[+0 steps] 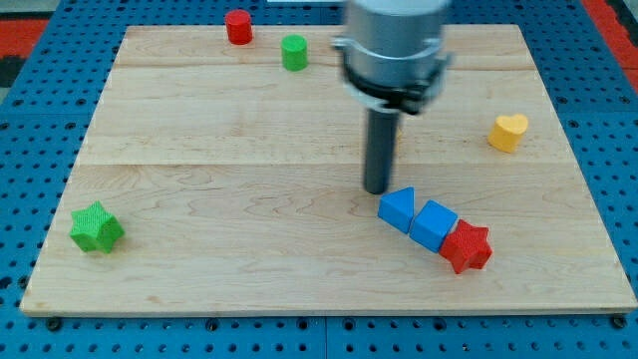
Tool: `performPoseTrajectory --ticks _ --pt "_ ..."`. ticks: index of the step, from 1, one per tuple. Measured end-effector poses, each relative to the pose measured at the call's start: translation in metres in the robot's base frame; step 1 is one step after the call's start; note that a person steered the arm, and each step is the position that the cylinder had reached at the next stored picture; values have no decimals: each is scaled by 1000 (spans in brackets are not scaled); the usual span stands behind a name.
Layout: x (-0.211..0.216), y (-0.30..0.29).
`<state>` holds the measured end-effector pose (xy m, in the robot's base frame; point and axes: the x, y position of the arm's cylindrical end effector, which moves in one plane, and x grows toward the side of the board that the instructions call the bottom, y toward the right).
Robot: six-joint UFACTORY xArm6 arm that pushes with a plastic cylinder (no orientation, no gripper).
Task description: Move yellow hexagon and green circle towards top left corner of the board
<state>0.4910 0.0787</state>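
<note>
The green circle (293, 52) stands near the board's top edge, left of centre. The only yellow block that shows in full is heart-shaped (508, 131), near the view's right edge of the board; the yellow hexagon is mostly hidden behind the arm. My tip (376, 189) rests on the board near its centre, just up and left of a blue triangle (397, 207). I cannot tell whether it touches the triangle. The tip is far below and right of the green circle and well left of the yellow heart. The arm's grey body hides part of the board's upper middle.
A red circle (237, 26) sits at the top edge, left of the green circle. A blue cube (434, 224) and a red star (467, 246) line up after the blue triangle towards the bottom right. A green star (97, 227) sits at the bottom left of the wooden board (199, 150).
</note>
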Motion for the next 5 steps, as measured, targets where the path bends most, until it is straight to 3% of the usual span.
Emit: performPoseTrajectory --ticks 1,3,5 --pt "21 -1" --pt "-23 -17" --pt "-24 -18"
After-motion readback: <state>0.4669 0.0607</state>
